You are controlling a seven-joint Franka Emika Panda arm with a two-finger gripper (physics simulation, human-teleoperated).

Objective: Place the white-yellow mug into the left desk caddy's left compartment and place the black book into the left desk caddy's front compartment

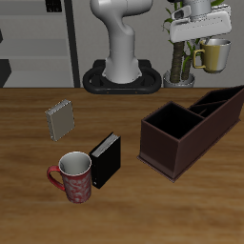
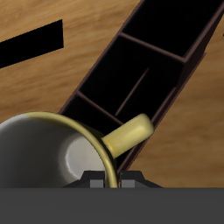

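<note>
My gripper [image 1: 199,48] is shut on the rim of the white-yellow mug [image 1: 216,55] and holds it high in the air, above the far end of the left desk caddy [image 1: 186,131]. In the wrist view the mug [image 2: 48,157], with its yellow handle, hangs just under the fingers [image 2: 94,183], and the caddy's dark divided sections [image 2: 144,74] lie below it. The black book [image 1: 105,159] stands upright on the table to the left of the caddy's near end.
A red patterned mug [image 1: 74,177] stands beside the black book near the table's front edge. A grey ribbed notebook [image 1: 60,120] stands farther back. The robot's base [image 1: 122,74] is at the back of the table.
</note>
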